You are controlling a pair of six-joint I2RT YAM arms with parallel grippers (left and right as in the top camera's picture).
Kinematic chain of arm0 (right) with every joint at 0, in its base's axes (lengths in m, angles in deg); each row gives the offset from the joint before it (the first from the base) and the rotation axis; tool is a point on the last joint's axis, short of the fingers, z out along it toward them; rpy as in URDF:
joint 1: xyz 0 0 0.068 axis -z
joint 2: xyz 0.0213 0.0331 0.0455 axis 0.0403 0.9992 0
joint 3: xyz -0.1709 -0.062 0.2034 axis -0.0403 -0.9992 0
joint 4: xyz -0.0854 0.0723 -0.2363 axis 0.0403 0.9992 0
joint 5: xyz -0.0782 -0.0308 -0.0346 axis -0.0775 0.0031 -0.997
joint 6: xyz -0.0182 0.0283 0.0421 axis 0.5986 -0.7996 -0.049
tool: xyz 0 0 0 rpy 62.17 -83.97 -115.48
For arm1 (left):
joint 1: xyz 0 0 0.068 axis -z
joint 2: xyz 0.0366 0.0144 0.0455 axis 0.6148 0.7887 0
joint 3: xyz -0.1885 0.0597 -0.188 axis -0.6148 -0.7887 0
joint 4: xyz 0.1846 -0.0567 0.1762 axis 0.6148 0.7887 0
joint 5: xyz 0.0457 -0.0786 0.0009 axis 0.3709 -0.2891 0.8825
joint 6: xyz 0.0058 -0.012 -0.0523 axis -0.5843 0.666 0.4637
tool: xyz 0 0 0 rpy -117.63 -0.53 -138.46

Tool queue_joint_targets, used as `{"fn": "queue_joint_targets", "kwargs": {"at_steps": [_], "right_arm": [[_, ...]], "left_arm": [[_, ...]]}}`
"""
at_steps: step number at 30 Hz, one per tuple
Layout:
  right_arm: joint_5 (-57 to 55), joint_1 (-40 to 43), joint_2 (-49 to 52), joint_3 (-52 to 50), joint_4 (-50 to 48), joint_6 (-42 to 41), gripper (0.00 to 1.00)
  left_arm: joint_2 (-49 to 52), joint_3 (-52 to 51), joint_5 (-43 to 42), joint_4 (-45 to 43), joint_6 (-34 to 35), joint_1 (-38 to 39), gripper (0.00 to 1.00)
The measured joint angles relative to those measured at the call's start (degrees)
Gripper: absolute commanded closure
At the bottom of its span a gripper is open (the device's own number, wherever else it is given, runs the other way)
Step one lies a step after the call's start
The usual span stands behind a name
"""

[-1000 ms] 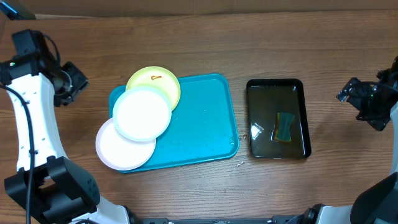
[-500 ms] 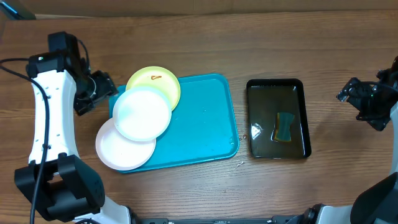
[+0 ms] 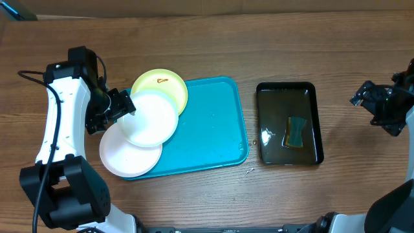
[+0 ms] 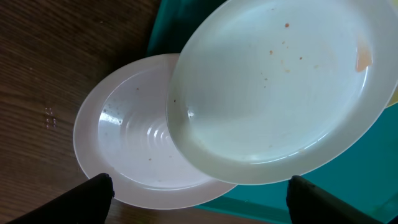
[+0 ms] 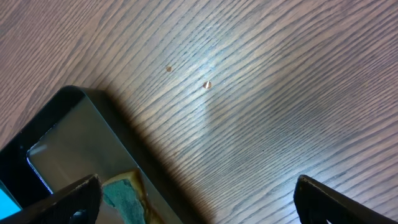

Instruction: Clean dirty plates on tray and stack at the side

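Three plates overlap at the left end of the turquoise tray. A pale yellow-green plate with a brown-red smear lies at the back. A white plate rests over it and over a second white plate that hangs off the tray's front left corner. My left gripper stands open just above the left rim of the upper white plate, which shows small reddish specks. The lower white plate sits beneath it, and nothing is between the left gripper's fingers. My right gripper hangs open far to the right over bare wood.
A glossy black tray holding liquid and a blue-green sponge stands right of the turquoise tray. In the right wrist view the black tray and sponge lie left of the right gripper. Wooden table surrounds everything.
My left arm has swung right from the table's left side up to the plates, and its jaws have spread wide. The right arm has not moved.
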Motion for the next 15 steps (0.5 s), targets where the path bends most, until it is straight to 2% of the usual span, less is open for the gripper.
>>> {"fn": "queue_joint_targets", "kwargs": {"at_steps": [15], "right_arm": [[-0.02, 0.0, 0.0, 0.0, 0.0, 0.0, 0.0]], "left_arm": [[0.0, 0.0, 0.0, 0.0, 0.0, 0.0, 0.03]]}}
